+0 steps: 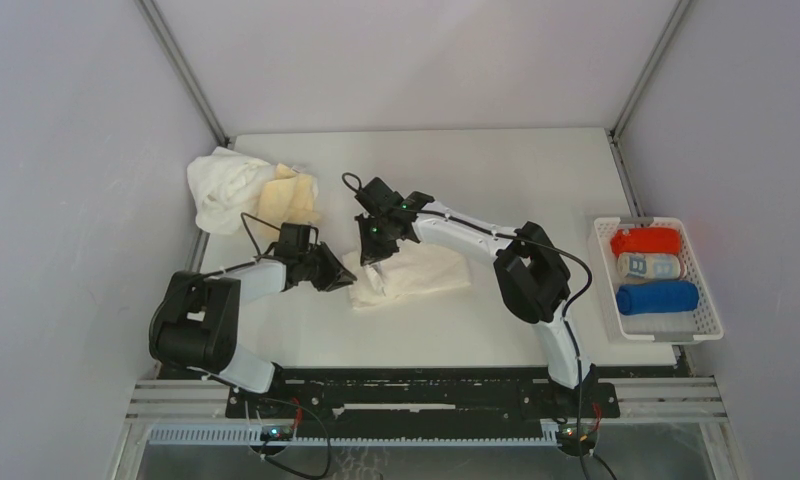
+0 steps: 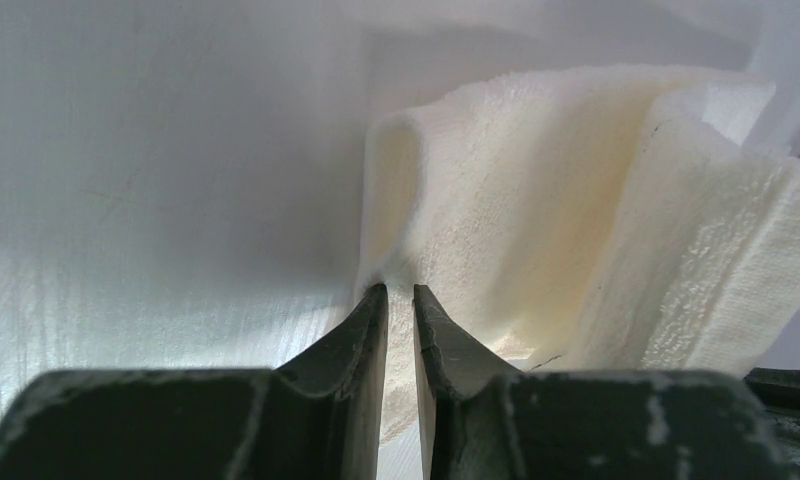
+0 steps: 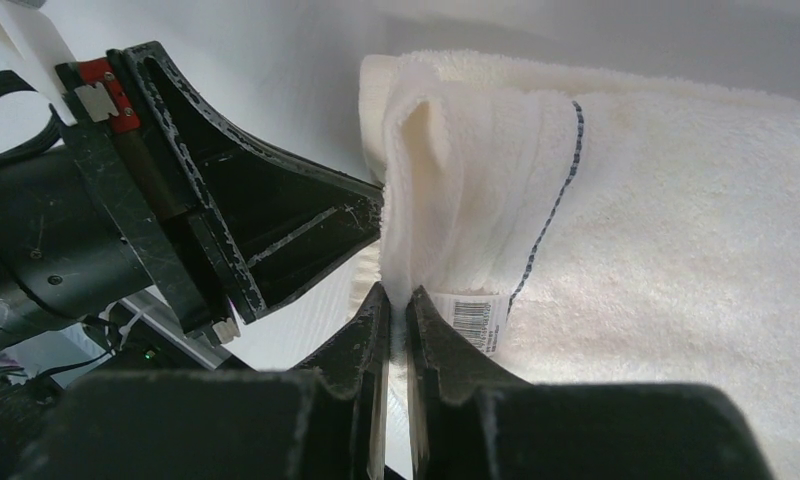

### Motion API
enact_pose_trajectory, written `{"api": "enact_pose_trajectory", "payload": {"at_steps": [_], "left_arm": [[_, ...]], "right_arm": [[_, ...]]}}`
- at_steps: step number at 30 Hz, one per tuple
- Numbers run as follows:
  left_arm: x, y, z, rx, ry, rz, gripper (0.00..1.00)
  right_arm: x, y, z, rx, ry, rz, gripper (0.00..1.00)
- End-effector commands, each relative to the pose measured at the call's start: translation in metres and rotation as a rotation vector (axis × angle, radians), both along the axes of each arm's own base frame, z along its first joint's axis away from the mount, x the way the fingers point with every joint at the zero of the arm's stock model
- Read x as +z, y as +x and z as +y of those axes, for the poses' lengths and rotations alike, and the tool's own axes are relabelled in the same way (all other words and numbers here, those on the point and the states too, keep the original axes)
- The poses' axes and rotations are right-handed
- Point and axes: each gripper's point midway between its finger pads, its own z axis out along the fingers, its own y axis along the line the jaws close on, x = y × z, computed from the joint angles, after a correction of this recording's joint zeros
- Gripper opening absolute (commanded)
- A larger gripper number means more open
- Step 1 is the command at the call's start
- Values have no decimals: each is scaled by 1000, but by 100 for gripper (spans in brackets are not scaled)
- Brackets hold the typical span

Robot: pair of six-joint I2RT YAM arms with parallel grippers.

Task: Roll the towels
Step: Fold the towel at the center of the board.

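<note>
A cream towel (image 1: 416,274) lies mid-table, its left end lifted and folded. My left gripper (image 1: 342,280) is shut on that end's near edge; in the left wrist view the cloth (image 2: 496,200) rises in a fold past my left gripper (image 2: 400,290). My right gripper (image 1: 374,258) is shut on the same end from above; in the right wrist view my right gripper (image 3: 396,293) pinches the towel (image 3: 476,190) beside its barcode label (image 3: 476,318). A white towel (image 1: 226,185) and a pale yellow-orange towel (image 1: 288,200) lie crumpled at the back left.
A white slatted basket (image 1: 706,290) at the right edge holds rolled red (image 1: 646,240), light-blue patterned (image 1: 648,266) and royal blue (image 1: 656,297) towels. The left gripper's black body (image 3: 226,220) sits close to the right fingers. Grey walls enclose the table.
</note>
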Motion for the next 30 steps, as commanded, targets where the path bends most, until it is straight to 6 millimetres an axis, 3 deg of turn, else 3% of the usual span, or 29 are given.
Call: {"api": "enact_pose_trajectory", "payload": {"at_steps": [1,7,14,30], "left_arm": [[-19,-23,15,1,104,92,21],[-21,-24,16,2,111,98,21],[-20,-23,17,1,119,99,21],[-20,-25,16,4,120,99,21]], "right_arm": [[31,7,24,2,106,-56,7],[5,-2,27,29,74,2,7],[-10,-14,25,65,46,46,8],[-11,-8,40,0,113,59,11]]}}
